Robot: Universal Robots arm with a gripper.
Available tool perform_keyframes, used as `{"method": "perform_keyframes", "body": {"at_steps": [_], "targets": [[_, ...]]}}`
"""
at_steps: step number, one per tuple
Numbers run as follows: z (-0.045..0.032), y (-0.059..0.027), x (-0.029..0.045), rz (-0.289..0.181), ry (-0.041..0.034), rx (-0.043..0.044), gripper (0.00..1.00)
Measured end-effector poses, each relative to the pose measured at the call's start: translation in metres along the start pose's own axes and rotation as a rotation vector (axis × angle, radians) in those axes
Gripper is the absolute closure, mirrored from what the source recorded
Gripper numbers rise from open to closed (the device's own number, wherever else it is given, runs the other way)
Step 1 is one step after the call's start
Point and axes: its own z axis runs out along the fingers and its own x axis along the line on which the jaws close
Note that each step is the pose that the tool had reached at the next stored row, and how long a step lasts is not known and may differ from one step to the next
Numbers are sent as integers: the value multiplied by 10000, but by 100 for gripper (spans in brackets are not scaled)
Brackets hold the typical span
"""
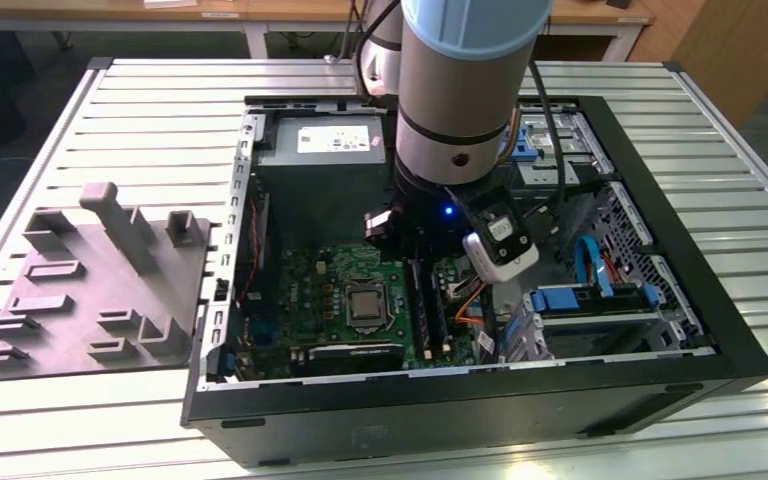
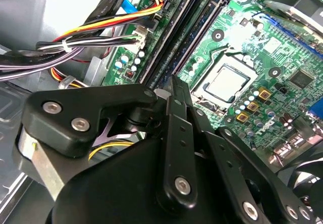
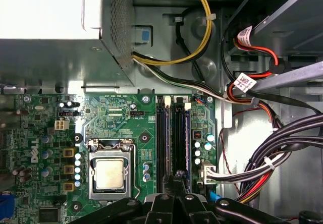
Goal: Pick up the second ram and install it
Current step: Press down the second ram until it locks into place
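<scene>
My gripper [image 3: 174, 191] low over motherboard [image 3: 116, 128] memory slots [image 3: 171, 143]; finger state: shut on nothing. Second ram seating: unconfirmed.

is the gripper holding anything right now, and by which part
No, nothing: the gripper sits low over the RAM slots, and its fingers are fully shut.
</scene>
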Motion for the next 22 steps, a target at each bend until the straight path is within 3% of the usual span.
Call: {"method": "perform_keyframes", "body": {"at_steps": [17, 22], "targets": [[0, 23, 0, 0, 0, 0, 90], [4, 71, 2, 0, 0, 1, 90]]}}
